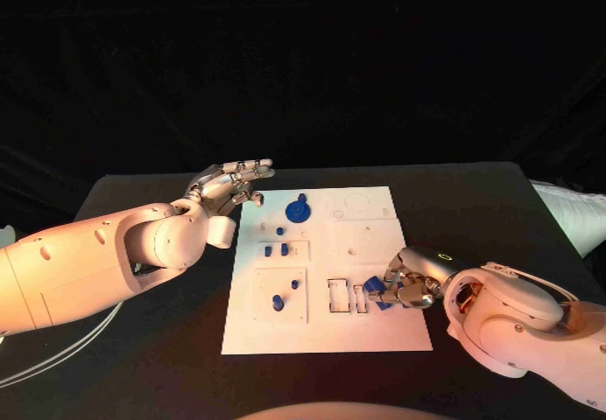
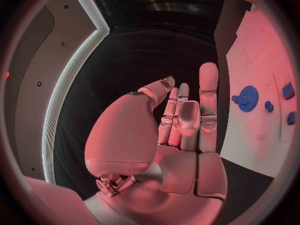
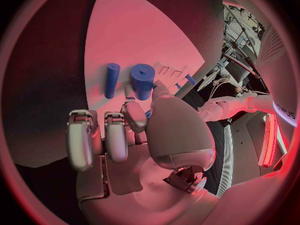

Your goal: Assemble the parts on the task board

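task board (image 1: 331, 332): white rectangular plate lying flat on the black counter, centre of the head view, long side running away from the robot; shallow outlined recesses and circles mark its surface.
gear (image 1: 298, 211): blue toothed wheel, flat on the board's upper left part.
small pegs (image 1: 276, 250): two blue pieces standing side by side in a framed recess at mid-left of the board.
lower pegs (image 1: 286, 293): two small blue pieces inside the square recess at lower left.
blue cylinder (image 1: 375, 290): angular blue piece at the board's right edge beside the rectangular slots, pinched by the right hand (image 1: 406, 284).
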Controlling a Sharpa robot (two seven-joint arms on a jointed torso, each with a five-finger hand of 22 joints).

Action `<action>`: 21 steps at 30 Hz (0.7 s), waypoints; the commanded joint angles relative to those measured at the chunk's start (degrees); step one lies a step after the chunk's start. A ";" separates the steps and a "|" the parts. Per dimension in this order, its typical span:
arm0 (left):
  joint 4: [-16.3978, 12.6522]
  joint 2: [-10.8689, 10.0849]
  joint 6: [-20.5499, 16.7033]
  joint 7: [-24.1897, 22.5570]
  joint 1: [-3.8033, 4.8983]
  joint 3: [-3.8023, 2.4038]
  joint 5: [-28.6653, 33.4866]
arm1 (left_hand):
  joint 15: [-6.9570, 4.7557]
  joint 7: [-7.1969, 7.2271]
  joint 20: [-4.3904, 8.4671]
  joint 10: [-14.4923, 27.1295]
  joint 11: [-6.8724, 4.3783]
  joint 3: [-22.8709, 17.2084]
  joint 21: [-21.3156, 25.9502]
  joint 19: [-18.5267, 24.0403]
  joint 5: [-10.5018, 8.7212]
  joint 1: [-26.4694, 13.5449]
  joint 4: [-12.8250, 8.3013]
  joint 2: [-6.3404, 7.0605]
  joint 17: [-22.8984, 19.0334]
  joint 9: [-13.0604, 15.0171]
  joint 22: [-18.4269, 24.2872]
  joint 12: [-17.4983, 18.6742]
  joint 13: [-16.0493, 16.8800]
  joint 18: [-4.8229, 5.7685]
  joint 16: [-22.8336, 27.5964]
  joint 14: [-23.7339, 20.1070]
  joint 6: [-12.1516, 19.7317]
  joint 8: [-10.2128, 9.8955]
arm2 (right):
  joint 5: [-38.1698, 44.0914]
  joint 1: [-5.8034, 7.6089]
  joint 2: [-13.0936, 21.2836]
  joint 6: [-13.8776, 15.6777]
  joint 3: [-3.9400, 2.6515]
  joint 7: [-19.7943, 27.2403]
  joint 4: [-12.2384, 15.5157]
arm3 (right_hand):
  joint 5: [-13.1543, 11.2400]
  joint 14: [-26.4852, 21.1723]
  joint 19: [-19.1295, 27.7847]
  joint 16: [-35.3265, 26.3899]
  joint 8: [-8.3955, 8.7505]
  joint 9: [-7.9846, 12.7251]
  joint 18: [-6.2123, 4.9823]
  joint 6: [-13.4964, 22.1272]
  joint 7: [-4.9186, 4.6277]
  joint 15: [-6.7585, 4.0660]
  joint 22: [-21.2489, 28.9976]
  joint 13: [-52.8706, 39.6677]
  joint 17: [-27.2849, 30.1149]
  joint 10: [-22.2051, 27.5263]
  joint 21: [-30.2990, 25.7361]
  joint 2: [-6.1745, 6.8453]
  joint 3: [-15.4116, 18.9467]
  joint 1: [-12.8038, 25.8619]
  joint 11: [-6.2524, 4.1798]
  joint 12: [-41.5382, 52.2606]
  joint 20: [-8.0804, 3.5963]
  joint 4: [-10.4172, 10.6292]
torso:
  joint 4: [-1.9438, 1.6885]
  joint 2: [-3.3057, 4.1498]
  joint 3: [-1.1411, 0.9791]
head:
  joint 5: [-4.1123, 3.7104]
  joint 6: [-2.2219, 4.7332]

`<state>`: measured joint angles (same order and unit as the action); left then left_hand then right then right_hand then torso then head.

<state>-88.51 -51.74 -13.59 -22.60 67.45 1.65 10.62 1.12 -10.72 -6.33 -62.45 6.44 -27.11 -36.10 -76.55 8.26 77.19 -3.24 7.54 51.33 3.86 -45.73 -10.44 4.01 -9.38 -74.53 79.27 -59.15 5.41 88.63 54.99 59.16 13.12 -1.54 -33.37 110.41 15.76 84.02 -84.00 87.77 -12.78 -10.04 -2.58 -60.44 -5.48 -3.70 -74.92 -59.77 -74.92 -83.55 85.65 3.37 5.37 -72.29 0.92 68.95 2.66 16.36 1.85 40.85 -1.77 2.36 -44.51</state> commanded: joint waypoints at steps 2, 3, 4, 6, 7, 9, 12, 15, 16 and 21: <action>-0.16 0.05 1.07 -0.29 0.02 -0.03 -0.21 | -0.01 0.05 -0.06 0.45 0.01 0.07 0.28 0.46 -0.11 -0.19 -0.33 -0.23 -0.10 0.01 0.04 -0.36 -0.07 -0.72 0.12 -0.53 0.20 -0.22 | 0.39 -0.87 -0.62 -2.41 0.40 -0.63 -1.06 | 1.02 5.30 -2.93 0.43 -0.84 -0.44 0.98 -0.62 0.46 0.25 -8.82 -18.52 -11.69 -0.83 0.31 -1.15 0.10 -1.62 -0.49 8.23 0.04 -0.40 | -0.04 -0.02 -0.01 | 0.12 -0.25; -0.16 0.05 1.07 -0.29 0.02 -0.03 -0.21 | -0.01 0.05 -0.06 0.45 0.01 0.07 0.28 0.46 -0.11 -0.19 -0.33 -0.23 -0.10 0.01 0.04 -0.36 -0.07 -0.72 0.12 -0.53 0.20 -0.22 | 0.27 -0.93 -0.72 -2.22 0.40 -0.64 -1.20 | 1.19 5.31 -2.96 0.46 -1.03 -0.61 1.00 -0.79 0.52 0.21 -8.90 -18.65 -11.75 -0.86 0.36 -1.35 0.09 -1.91 -0.55 8.29 -0.01 -0.46 | -0.01 -0.02 0.00 | 0.14 -0.20; -0.17 0.05 1.08 -0.28 0.02 -0.03 -0.21 | -0.01 0.05 -0.06 0.45 0.01 0.07 0.28 0.46 -0.11 -0.19 -0.33 -0.23 -0.10 0.01 0.04 -0.36 -0.07 -0.72 0.12 -0.53 0.20 -0.22 | 0.18 -0.98 -0.81 -1.98 0.40 -0.65 -1.34 | 1.33 5.32 -2.98 0.49 -1.15 -0.74 1.01 -0.88 0.57 0.17 -8.94 -18.74 -11.80 -0.88 0.38 -1.50 0.09 -2.12 -0.59 8.33 -0.04 -0.51 | -0.01 -0.03 0.01 | 0.13 -0.18; -0.19 0.06 1.10 -0.28 0.02 -0.03 -0.21 | -0.02 0.05 -0.06 0.46 0.01 0.05 0.28 0.46 -0.10 -0.19 -0.32 -0.28 -0.11 0.01 0.04 -0.38 -0.07 -0.72 0.11 -0.54 0.19 -0.21 | 0.06 -1.04 -0.93 -1.42 0.40 -0.67 -1.52 | 1.70 5.33 -3.02 0.52 -1.42 -1.03 1.03 -1.06 0.68 0.08 -9.03 -18.91 -11.86 -0.92 0.44 -1.95 -0.05 -2.82 -0.69 8.40 -0.12 -0.75 | -0.02 -0.03 0.04 | 0.10 -0.17; -0.20 0.06 1.11 -0.27 0.02 -0.03 -0.21 | -0.02 0.06 -0.06 0.47 0.01 0.04 0.28 0.46 -0.10 -0.18 -0.32 -0.31 -0.12 0.01 0.04 -0.40 -0.07 -0.72 0.11 -0.54 0.19 -0.20 | 0.03 -1.06 -0.97 -0.99 0.40 -0.67 -1.58 | 1.98 5.34 -3.04 0.55 -1.60 -1.21 1.04 -1.22 0.78 0.01 -9.07 -19.06 -11.92 -0.98 0.46 -2.23 -0.23 -3.38 -0.78 8.48 -0.17 -1.01 | -0.02 -0.04 0.05 | 0.09 -0.13; -0.21 0.07 1.16 -0.26 0.02 -0.03 -0.21 | -0.02 0.06 -0.06 0.47 0.01 0.04 0.28 0.46 -0.10 -0.18 -0.32 -0.31 -0.12 0.01 0.04 -0.40 -0.07 -0.72 0.11 -0.54 0.19 -0.20 | -0.04 -1.09 -0.98 0.35 0.40 -0.68 -1.55 | 2.21 5.36 -3.11 0.60 -1.88 -1.48 1.07 -1.44 0.96 -0.11 -9.22 -19.23 -12.01 -1.05 0.56 -2.75 -0.59 -4.31 -0.94 8.57 -0.27 -1.44 | -0.01 -0.07 0.05 | 0.08 -0.12; -0.22 0.05 1.21 -0.25 0.02 -0.02 -0.21 | -0.02 0.06 -0.06 0.47 0.01 0.04 0.28 0.46 -0.10 -0.18 -0.32 -0.31 -0.12 0.01 0.04 -0.40 -0.07 -0.72 0.11 -0.54 0.19 -0.20 | -0.66 -1.12 -0.70 3.29 0.38 -0.65 -0.97 | 1.84 5.43 -3.29 0.77 -2.34 -1.98 1.16 -1.82 1.33 -0.38 -9.57 -19.65 -12.34 -1.27 0.79 -3.63 -1.43 -5.94 -1.27 8.86 -0.49 -2.24 | 0.02 -0.06 0.01 | 0.08 -0.10; -0.20 0.02 1.21 -0.23 0.02 -0.02 -0.21 | -0.02 0.07 -0.07 0.49 0.00 0.02 0.27 0.47 -0.09 -0.17 -0.33 -0.34 -0.14 0.01 0.04 -0.42 -0.07 -0.73 0.11 -0.55 0.20 -0.20 | -2.03 -1.06 0.00 6.67 0.27 -0.57 0.25 | 2.89 5.46 -3.38 0.87 -2.60 -2.36 1.20 -1.97 1.53 -0.57 -9.74 -19.88 -12.52 -1.40 0.90 -3.91 -1.93 -6.72 -1.47 8.94 -0.69 -2.63 | 0.01 -0.04 -0.02 | 0.13 0.00; -0.19 0.01 1.23 -0.23 0.02 -0.02 -0.21 | -0.02 0.07 -0.07 0.49 0.00 0.02 0.27 0.47 -0.09 -0.17 -0.34 -0.34 -0.14 0.01 0.04 -0.42 -0.07 -0.73 0.11 -0.55 0.20 -0.20 | -2.52 -0.99 0.25 7.74 0.20 -0.55 0.74 | 3.31 5.47 -3.40 0.88 -2.64 -2.46 1.21 -1.96 1.55 -0.60 -9.77 -19.91 -12.54 -1.42 0.93 -3.92 -1.99 -6.75 -1.50 8.93 -0.74 -2.63 | -0.01 -0.07 0.01 | 0.14 0.00; -0.17 0.01 1.27 -0.22 0.01 -0.01 -0.21 | -0.02 0.07 -0.07 0.49 0.00 0.02 0.27 0.47 -0.09 -0.17 -0.34 -0.34 -0.14 0.01 0.04 -0.42 -0.07 -0.73 0.11 -0.55 0.20 -0.20 | -5.31 -0.21 1.07 10.95 -0.09 -0.62 2.96 | 5.22 5.51 -3.52 0.98 -2.80 -2.90 1.26 -1.90 1.65 -0.71 -10.00 -20.32 -12.73 -1.66 1.07 -3.85 -2.14 -6.61 -1.60 9.16 -0.89 -2.41 | 0.02 -0.01 0.01 | 0.04 0.07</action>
<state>-88.57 -51.77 -13.48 -22.57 67.45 1.67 10.62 1.12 -10.72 -6.33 -62.45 6.44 -27.11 -36.10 -76.55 8.26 77.19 -3.24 7.54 51.28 3.86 -45.73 -10.66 4.01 -9.37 -74.53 79.27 -59.14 5.41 86.14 54.60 60.20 20.27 -1.56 -33.43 112.88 20.76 84.03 -84.01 88.48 -15.39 -11.92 -1.95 -61.88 -4.03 -4.10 -74.91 -61.34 -74.91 -83.22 86.54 2.93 3.51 -75.84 0.61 68.96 2.24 13.74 1.85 40.79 -1.75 2.45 -44.48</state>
